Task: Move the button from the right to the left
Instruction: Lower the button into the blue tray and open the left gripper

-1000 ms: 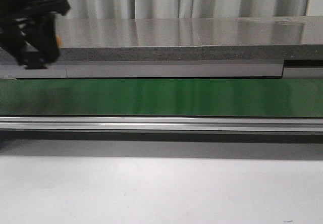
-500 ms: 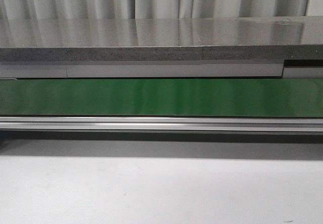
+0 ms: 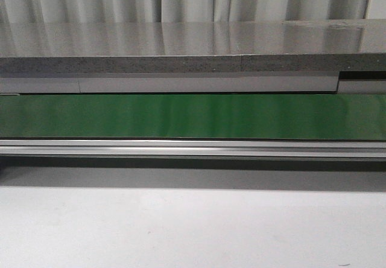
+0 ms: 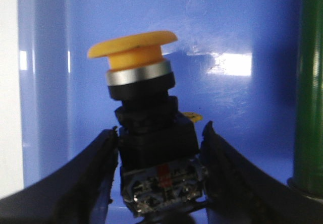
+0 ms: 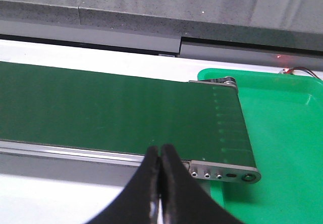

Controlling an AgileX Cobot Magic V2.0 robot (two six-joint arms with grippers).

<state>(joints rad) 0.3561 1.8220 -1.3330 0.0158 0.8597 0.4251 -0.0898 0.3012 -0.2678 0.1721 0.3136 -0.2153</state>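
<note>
Frontally, nothing of either arm shows: only the green conveyor belt (image 3: pixel 193 116) running across, its aluminium rail (image 3: pixel 193 148) below, and the grey stone shelf (image 3: pixel 181 63) behind; the button is not in this view. Left wrist view: the left gripper (image 4: pixel 157 173) is closed on the button (image 4: pixel 146 133), fingers (image 4: pixel 91 178) pressing the two flanks of the black body, contact block with its red mark down between them. Yellow cap points away from the wrist, the stem slightly canted. Behind the cap is a blue bin wall (image 4: pixel 242 108), with a dark green upright edge (image 4: pixel 308 82) at the side. Right wrist view: the right gripper (image 5: pixel 160 183) has its fingers pressed together, holding nothing, hanging over the near edge of the belt by its end roller (image 5: pixel 222 173); a green tray (image 5: pixel 282 133) sits under that end. Judgement: the left arm alone matters now. The button's long axis runs straight out from the fingers, so release should drop it cap-first or on its side into the blue bin.
</note>
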